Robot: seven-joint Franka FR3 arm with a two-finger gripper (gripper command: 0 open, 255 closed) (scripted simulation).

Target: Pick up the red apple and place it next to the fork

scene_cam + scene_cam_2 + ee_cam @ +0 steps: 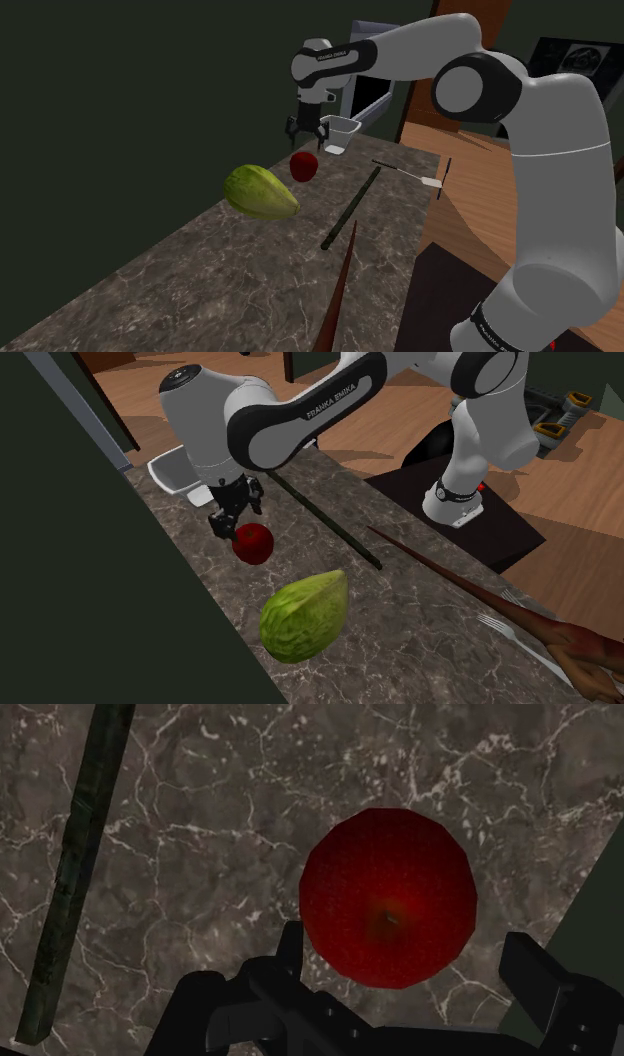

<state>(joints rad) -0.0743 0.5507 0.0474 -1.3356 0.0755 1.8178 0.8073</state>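
Observation:
A red apple [304, 166] [254, 542] [388, 896] rests on the dark marble worktop [230, 280]. My black gripper [305, 131] [232, 519] [410, 966] hangs just above it, open, pointing down. In the wrist view the two fingers stand apart on either side of the apple's near part, not touching it. A silver fork [512, 632] lies far from the apple, at the second exterior view's lower right, beside a long reddish-brown pointed thing [470, 587] [338, 290].
A big green melon-like fruit [261, 192] [305, 615] lies close to the apple. A long dark rod [350, 208] [330, 522] [75, 864] crosses the worktop. A white container [341, 133] [175, 474] stands behind the gripper. A thin white-headed utensil [412, 175] lies near the counter's edge. A dark wall [120, 100] borders the worktop.

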